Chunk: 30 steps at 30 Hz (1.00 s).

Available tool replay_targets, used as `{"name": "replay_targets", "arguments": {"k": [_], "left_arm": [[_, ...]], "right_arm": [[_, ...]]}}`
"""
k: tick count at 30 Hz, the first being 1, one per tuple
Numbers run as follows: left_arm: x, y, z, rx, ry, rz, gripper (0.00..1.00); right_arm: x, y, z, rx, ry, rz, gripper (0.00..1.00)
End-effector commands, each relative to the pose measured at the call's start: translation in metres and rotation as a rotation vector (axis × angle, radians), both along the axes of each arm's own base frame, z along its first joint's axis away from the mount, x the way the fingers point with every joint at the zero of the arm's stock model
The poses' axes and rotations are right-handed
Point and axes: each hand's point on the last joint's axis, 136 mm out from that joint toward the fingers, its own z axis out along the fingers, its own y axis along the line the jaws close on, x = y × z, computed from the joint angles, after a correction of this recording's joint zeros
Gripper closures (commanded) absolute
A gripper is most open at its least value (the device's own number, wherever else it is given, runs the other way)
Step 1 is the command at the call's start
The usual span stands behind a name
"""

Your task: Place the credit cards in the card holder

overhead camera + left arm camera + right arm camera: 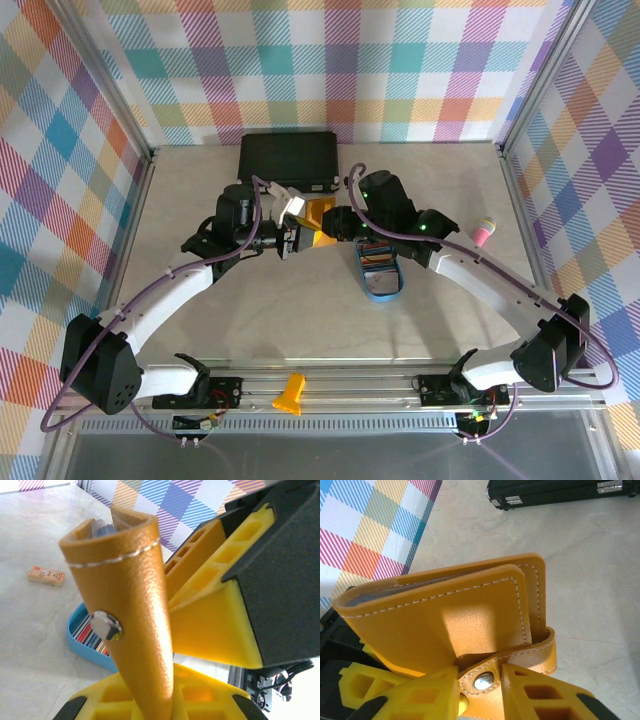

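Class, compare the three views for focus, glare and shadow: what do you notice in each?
Left wrist: the card holder looms close and soft, its snap stud glinting, the lower right corner washed out. Right wrist: stitching crisp, a shadow crossing its front. Top external: even light, only faint shadows on the table.

Black case (288, 160) blocks behind; near table (290, 325) lies open.
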Motion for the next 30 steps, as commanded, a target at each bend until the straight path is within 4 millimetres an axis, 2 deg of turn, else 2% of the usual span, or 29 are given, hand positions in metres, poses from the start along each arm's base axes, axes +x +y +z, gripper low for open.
{"name": "replay_targets", "arguments": {"k": [1, 3, 7, 11, 14, 20, 24, 30], "left_arm": [[-0.037, -0.014, 0.038, -0.077, -0.092, -0.171, 1.0], [-0.034, -0.012, 0.037, -0.069, -0.103, -0.151, 1.0], [-0.03, -0.011, 0.034, -0.049, -0.103, -0.128, 1.0], [-0.025, -0.009, 0.028, -0.021, -0.089, -0.105, 1.0], [-0.02, -0.007, 0.024, -0.004, -0.082, -0.087, 1.0], [-0.017, -0.004, 0.023, -0.012, -0.081, -0.094, 1.0], [-0.018, -0.006, 0.021, -0.023, -0.07, -0.118, 1.0], [-0.02, -0.007, 0.02, -0.026, -0.074, -0.141, 1.0]], "right_arm": [[0.02, -0.013, -0.004, -0.059, -0.03, -0.071, 0.8], [0.022, -0.02, -0.008, -0.064, -0.015, -0.079, 0.85], [0.02, -0.03, -0.013, -0.061, 0.006, -0.061, 1.0], [0.015, -0.047, -0.02, -0.083, 0.024, -0.072, 1.0], [0.013, -0.067, -0.026, -0.101, 0.045, -0.098, 1.0], [0.016, -0.096, -0.038, -0.083, 0.09, -0.126, 1.0], [0.017, -0.097, -0.036, -0.028, 0.077, -0.071, 1.0], [0.008, -0.081, -0.018, 0.033, 0.018, 0.064, 1.0]]}}
